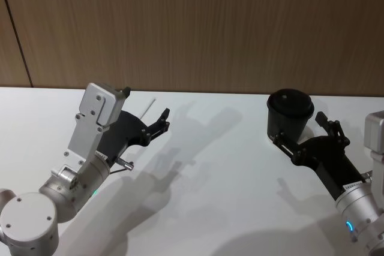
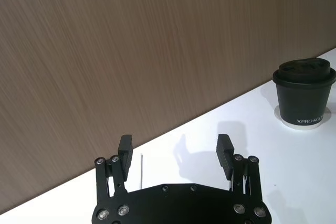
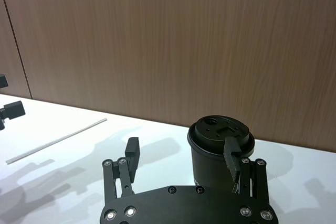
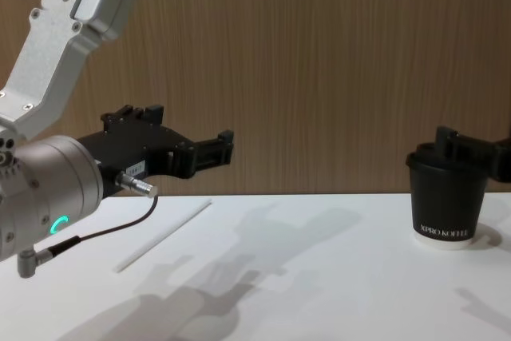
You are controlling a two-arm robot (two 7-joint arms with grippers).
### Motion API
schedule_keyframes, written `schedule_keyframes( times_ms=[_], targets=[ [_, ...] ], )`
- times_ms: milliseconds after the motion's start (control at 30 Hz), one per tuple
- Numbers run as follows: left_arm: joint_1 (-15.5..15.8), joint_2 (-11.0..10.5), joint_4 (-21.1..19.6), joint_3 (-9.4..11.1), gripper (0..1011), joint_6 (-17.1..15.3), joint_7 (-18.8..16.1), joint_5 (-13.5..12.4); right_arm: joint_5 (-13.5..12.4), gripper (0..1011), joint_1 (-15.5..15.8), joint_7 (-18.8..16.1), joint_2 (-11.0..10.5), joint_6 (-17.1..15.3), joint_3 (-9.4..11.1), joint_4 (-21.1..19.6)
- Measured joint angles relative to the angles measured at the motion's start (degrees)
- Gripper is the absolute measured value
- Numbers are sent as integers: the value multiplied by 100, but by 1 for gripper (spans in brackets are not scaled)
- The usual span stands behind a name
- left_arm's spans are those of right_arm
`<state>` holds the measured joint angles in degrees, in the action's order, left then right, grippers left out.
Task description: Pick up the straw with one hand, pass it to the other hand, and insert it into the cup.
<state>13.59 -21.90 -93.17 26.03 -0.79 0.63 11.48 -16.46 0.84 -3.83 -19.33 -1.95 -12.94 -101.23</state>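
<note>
My left claw (image 2: 175, 149): wide, hovering over the table (image 4: 335, 293).
Straw (image 4: 164, 235): flat beneath it, seemingly nearer one finger, long axis pointing away toward the wall (image 4: 319, 77).
My right claw (image 3: 181, 148): wide, well apart, beside the cup (image 1: 290, 111).

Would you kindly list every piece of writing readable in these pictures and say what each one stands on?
"XPRO KOFFEE": white letters on the side of the black cup.
Small white sticker on the right hand: print too small to read.
Small white label on the left hand: too small to read.
</note>
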Motion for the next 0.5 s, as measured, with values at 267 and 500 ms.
schedule_keyframes(
  times_ms=[267, 500],
  targets=[
    [0, 0, 0, 0, 1001, 0, 0, 0, 0, 1001, 0, 0, 0, 0, 0, 0],
    [0, 0, 0, 0, 1002, 0, 0, 0, 0, 1001, 0, 0, 0, 0, 0, 0]
  ],
)
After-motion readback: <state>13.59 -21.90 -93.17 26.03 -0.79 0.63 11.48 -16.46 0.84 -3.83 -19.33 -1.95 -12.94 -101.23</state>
